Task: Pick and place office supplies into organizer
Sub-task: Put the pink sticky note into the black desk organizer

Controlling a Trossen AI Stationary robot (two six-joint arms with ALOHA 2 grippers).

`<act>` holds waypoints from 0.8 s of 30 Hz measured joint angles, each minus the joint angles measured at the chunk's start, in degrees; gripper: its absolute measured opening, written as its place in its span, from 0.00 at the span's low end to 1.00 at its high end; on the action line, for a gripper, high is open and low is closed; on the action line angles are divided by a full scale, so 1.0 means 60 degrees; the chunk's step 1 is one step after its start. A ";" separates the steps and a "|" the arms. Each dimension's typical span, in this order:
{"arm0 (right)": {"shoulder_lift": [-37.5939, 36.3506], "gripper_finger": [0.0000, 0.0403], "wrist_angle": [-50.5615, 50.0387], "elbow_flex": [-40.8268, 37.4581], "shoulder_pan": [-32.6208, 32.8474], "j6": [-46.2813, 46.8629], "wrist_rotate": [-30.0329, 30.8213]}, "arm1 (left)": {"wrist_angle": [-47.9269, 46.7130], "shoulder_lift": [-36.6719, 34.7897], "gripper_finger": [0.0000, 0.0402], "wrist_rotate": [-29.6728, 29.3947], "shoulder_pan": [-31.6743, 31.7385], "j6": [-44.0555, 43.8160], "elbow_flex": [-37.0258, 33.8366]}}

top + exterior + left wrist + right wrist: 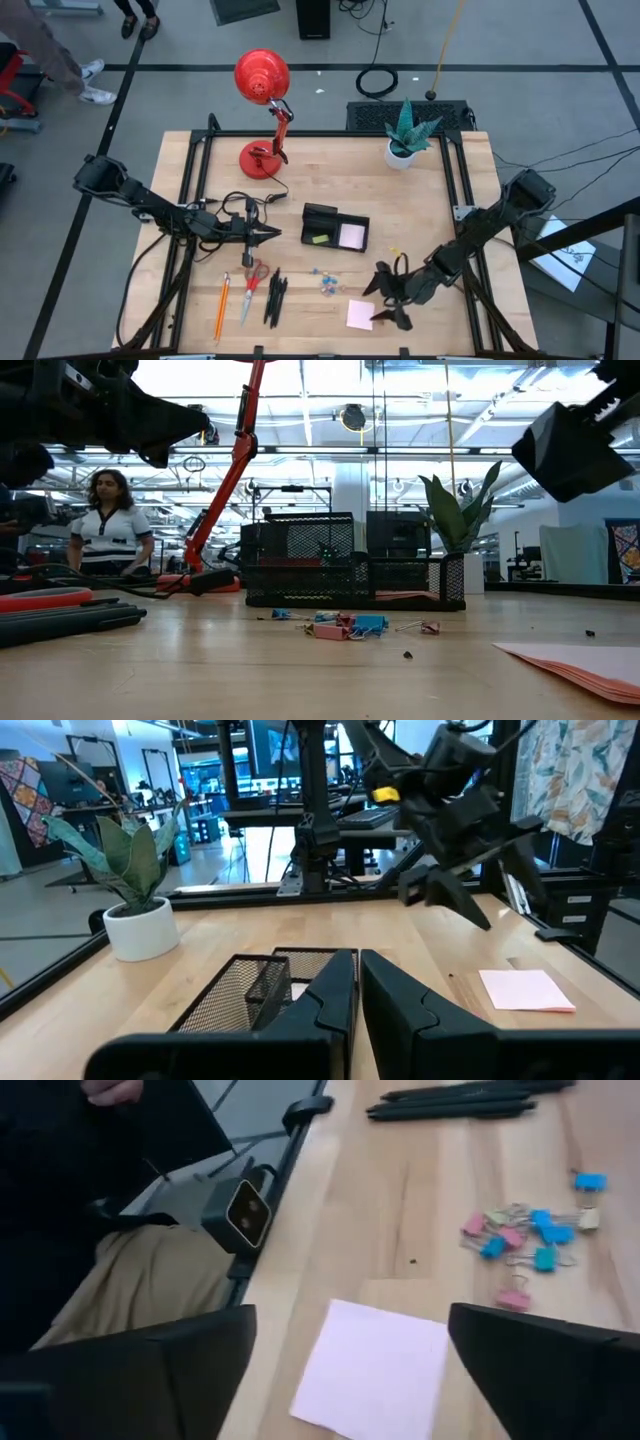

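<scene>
I'm hovering the wide-open right gripper (pixel 385 300) over the pale pink square sticky-note pad (pixel 360 314), seemingly flat, risking sliding it.

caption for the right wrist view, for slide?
Open right gripper hovering over pink sticky-note pad, binder clips and black pens beyond.

The right gripper (pixel 388 299) hangs over the table's (pixel 420 210) near edge, with a sticky-note pad (pixel 360 314) just beside it on the left. Clips (pixel 326 281) lie farther left, then pens (pixel 274 297), scissors (pixel 251 288) and two pencils (pixel 221 306). The organizer (pixel 335 227) sits beyond it, with the left gripper (pixel 268 234) left of that.
</scene>
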 joint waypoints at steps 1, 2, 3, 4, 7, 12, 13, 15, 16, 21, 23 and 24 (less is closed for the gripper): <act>0.0094 0.84 -0.0340 0.0222 0.0000 0.0122 0.0000 | -0.0001 0.0000 0.08 0.0001 0.0000 0.0007 0.0000; 0.0186 0.86 -0.0732 0.0466 0.0000 0.0256 0.0042 | -0.0015 0.0000 0.08 0.0004 0.0003 0.0007 0.0000; 0.0272 0.86 -0.1212 0.0708 0.0011 0.0369 0.0059 | -0.0025 0.0000 0.08 0.0004 0.0004 0.0004 0.0000; 0.0329 0.87 -0.1843 0.0943 0.0030 0.0516 0.0098 | -0.0022 0.0000 0.08 0.0007 0.0000 -0.0003 0.0000; 0.0612 0.87 -0.3508 0.1671 0.0040 0.1143 0.0426 | -0.0159 0.0000 0.08 0.0011 0.0000 -0.0009 0.0000; 0.1103 0.86 -0.4863 0.2795 0.0218 0.1640 0.0798 | -0.0266 0.0000 0.08 0.0015 0.0000 -0.0018 0.0000; 0.1202 0.86 -0.4987 0.2996 0.0232 0.1703 0.0796 | -0.0266 0.0000 0.08 0.0015 0.0000 -0.0029 0.0000; 0.1374 0.86 -0.5058 0.3313 0.0244 0.1901 0.0761 | -0.0288 0.0000 0.08 0.0015 0.0000 -0.0030 0.0000; 0.1438 0.86 -0.5166 0.3415 0.0238 0.2005 0.0674 | -0.0290 0.0000 0.08 0.0015 0.0000 -0.0040 0.0000; 0.1869 0.86 -0.5331 0.3526 0.0222 0.2913 -0.0201 | -0.0291 0.0000 0.08 0.0015 0.0003 -0.0095 0.0000; 0.2119 0.86 -0.5446 0.3530 0.0265 0.3174 -0.0436 | -0.0288 0.0000 0.08 0.0015 0.0002 -0.0091 0.0000; 0.2244 0.86 -0.5568 0.3530 0.0295 0.3263 -0.0455 | -0.0288 0.0000 0.08 0.0015 0.0000 -0.0091 0.0000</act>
